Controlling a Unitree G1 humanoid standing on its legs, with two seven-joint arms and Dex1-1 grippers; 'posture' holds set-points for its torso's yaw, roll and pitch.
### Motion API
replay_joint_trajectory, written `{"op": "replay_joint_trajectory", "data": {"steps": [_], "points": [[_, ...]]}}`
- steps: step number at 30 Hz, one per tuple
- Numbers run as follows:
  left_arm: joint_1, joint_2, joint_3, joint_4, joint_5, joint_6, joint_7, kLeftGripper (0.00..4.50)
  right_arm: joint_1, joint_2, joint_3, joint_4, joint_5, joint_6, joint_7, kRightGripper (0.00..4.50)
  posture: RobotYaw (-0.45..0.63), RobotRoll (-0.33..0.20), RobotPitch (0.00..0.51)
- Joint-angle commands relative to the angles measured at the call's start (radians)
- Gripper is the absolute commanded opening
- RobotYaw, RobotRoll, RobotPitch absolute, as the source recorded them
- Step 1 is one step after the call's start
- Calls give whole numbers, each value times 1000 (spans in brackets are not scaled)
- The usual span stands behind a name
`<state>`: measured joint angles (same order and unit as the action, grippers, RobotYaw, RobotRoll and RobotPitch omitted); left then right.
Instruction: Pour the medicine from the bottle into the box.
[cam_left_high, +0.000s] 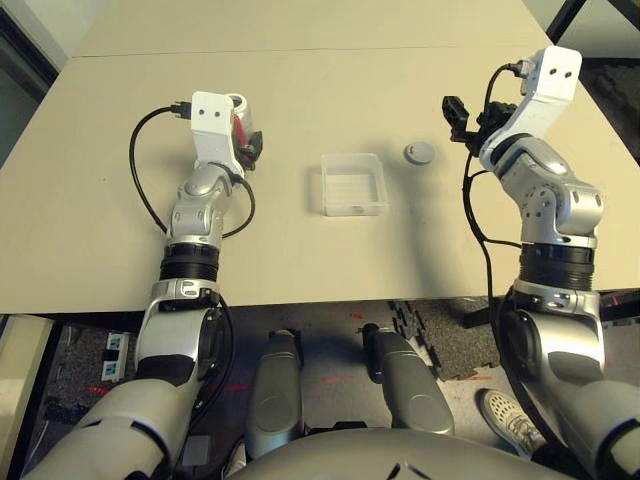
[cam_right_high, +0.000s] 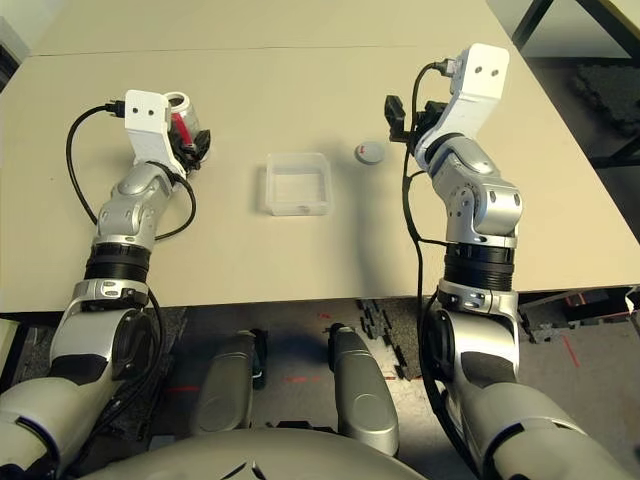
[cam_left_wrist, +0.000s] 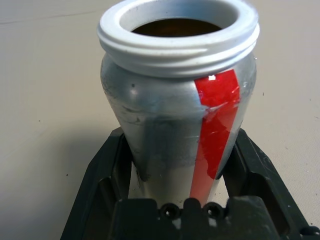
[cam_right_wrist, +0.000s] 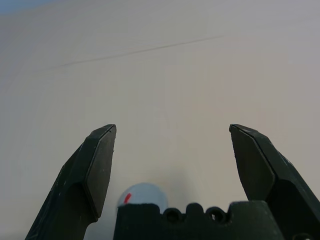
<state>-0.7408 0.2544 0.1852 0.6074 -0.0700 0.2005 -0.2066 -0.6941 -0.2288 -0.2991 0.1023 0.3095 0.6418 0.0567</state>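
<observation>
The bottle (cam_left_wrist: 175, 115) is silver with a red strip and a wide white mouth, which is uncapped. My left gripper (cam_left_wrist: 177, 137) is shut on the bottle's lower body, at the left of the table, and the bottle (cam_left_high: 240, 112) stays roughly upright. The clear square box (cam_left_high: 325, 186) lies on the table's middle, to the right of the bottle. My right gripper (cam_left_high: 456, 112) is open above the table, right of the box, with nothing between its fingers (cam_right_wrist: 100, 165).
A small round grey cap (cam_left_high: 418, 152) with a red mark lies just right of the box, below my right gripper. The beige table (cam_left_high: 300, 90) has a seam across its far part and its front edge close to my body.
</observation>
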Motion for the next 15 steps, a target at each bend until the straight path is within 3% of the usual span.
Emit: {"op": "replay_joint_trajectory", "data": {"steps": [1,10,15], "points": [[8,8,-7,80,-1,-15,-8,2773,29,-5,-14,-8,-1,-12,-14,4500,41,0,208],[11,17,-30,105,13,-93,-8,2773,40,-18,-3,-19,-1,-16,-14,4500,39,0,209],[5,28,-34,107,24,-147,5,4274,37,-28,1,-12,-3,-26,-8,4500,40,0,210]]}}
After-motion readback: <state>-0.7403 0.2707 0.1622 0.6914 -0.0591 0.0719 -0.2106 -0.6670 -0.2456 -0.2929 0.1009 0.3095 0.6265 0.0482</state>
